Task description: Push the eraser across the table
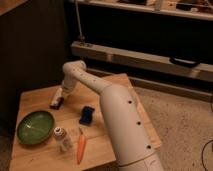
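Note:
The eraser (pixel 56 104), a small dark block with a pale strip on top, lies on the left part of the light wooden table (pixel 35 100). My gripper (pixel 59 96) reaches down from the white arm and is shut. Its tip rests right against the eraser's upper right side and hides part of it. The arm's thick white body fills the lower right of the camera view and covers the table's right half.
A rounded blue block (pixel 87 115) lies just right of the eraser. A green bowl (pixel 35 127) sits at the front left, with a small bottle (pixel 62 138) and a carrot (pixel 80 147) near the front edge. Dark shelving stands behind the table.

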### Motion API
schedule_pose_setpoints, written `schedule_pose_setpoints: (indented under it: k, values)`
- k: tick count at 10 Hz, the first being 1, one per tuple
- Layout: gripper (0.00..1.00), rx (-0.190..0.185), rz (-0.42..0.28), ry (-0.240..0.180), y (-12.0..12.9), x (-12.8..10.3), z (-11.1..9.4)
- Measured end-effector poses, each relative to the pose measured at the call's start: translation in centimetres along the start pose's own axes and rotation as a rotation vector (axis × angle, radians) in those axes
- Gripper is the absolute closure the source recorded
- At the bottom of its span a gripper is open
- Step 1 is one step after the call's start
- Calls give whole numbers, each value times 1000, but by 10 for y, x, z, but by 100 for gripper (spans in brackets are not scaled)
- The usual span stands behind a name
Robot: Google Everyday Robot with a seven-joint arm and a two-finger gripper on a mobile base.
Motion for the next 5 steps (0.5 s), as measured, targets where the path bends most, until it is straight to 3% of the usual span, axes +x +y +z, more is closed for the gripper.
schedule_pose_setpoints:
  k: [5]
  values:
    - [98, 23, -94, -3, -19, 50, 13]
